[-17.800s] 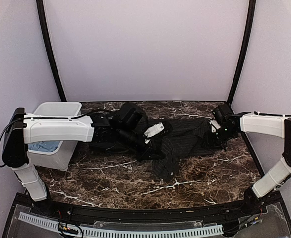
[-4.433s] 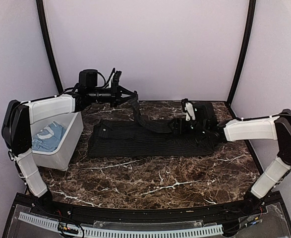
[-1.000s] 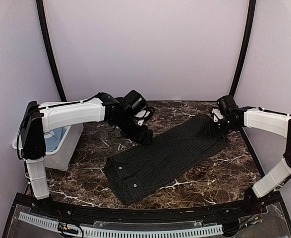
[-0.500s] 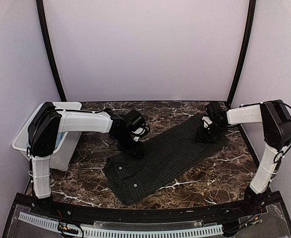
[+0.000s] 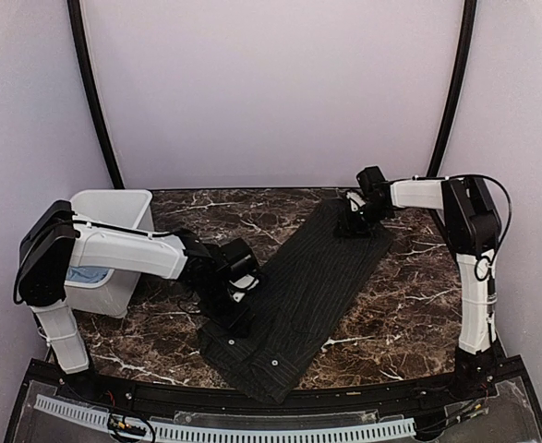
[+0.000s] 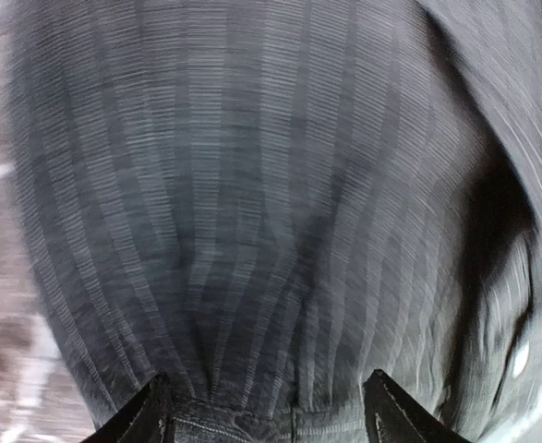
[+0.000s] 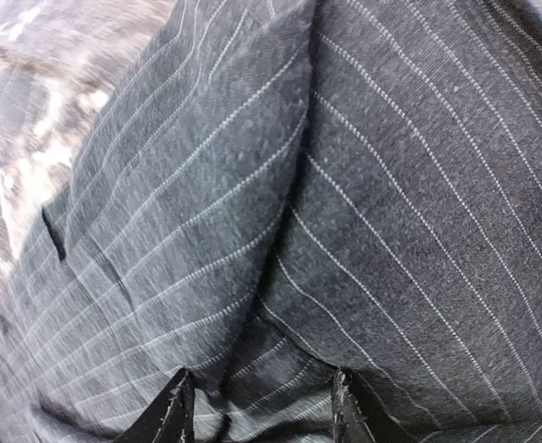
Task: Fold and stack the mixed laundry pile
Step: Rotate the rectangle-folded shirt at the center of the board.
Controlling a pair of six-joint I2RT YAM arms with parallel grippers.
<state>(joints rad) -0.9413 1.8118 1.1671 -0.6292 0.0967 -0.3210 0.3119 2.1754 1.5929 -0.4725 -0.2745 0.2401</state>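
Gently, hold shirt (image 5: 307,277) taut between left pincer (image 5: 236,293) and right pincer (image 5: 354,221), each resting open on the cloth, and lay it down without creases. Lies flat on worktop (image 5: 409,305), long axis diagonal: buttoned end pointing near-left, other end far-right.

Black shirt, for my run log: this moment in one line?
black shirt: flat diagonal strip | left hand: open near left edge | right hand: open at far end
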